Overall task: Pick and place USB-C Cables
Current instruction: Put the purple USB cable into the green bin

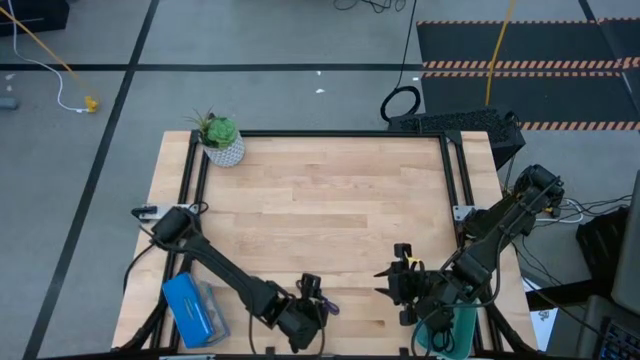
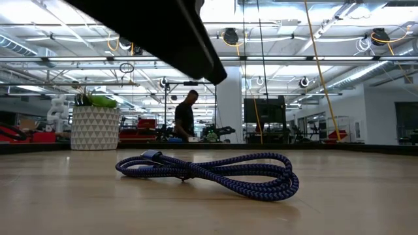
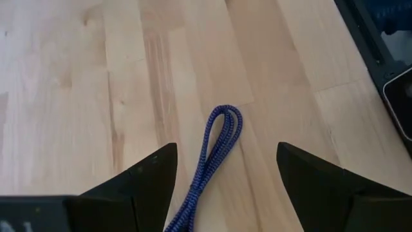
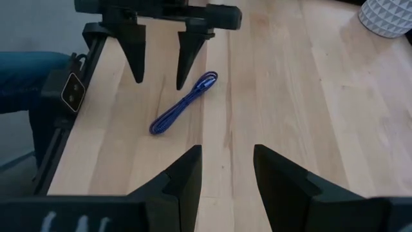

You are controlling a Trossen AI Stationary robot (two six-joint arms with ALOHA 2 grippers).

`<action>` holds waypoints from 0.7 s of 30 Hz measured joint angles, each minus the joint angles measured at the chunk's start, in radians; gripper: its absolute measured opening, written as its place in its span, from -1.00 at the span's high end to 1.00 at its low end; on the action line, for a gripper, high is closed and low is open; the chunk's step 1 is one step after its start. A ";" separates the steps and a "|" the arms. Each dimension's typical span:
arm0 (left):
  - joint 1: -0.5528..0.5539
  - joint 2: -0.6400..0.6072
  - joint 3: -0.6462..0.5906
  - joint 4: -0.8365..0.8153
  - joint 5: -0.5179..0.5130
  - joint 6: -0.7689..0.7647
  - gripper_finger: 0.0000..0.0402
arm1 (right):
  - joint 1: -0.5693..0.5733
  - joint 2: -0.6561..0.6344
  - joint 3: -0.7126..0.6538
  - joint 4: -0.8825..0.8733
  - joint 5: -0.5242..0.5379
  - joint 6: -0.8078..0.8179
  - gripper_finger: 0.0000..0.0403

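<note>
A blue-purple braided USB-C cable (image 2: pixel 209 173) lies in a loose coil on the wooden table near its near edge, also seen in the high view (image 1: pixel 327 305). My left gripper (image 3: pixel 225 151) is open and hovers just over it; one looped end of the cable (image 3: pixel 222 129) shows between its fingers. The right wrist view shows the same open gripper (image 4: pixel 159 84) above the cable (image 4: pixel 183 106). My right gripper (image 1: pixel 400 275) is open, to the cable's right (image 4: pixel 226 151), and touches nothing. The two dark cables are in the teal container under my right arm.
A blue box (image 1: pixel 190 308) sits at the table's near left corner. A teal container (image 1: pixel 445 335) is under my right arm at the near right edge. A potted plant (image 1: pixel 220 140) stands at the far left. A person (image 2: pixel 185 117) stands beyond the table.
</note>
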 joint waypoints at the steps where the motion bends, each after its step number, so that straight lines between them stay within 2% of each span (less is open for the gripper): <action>1: 0.000 0.004 0.000 -0.002 0.000 0.000 -0.34 | 0.000 0.000 0.000 0.000 0.000 -0.001 0.35; 21: 0.013 0.012 0.000 -0.074 -0.008 0.023 -0.34 | -0.003 0.000 0.000 -0.038 -0.025 -0.040 0.35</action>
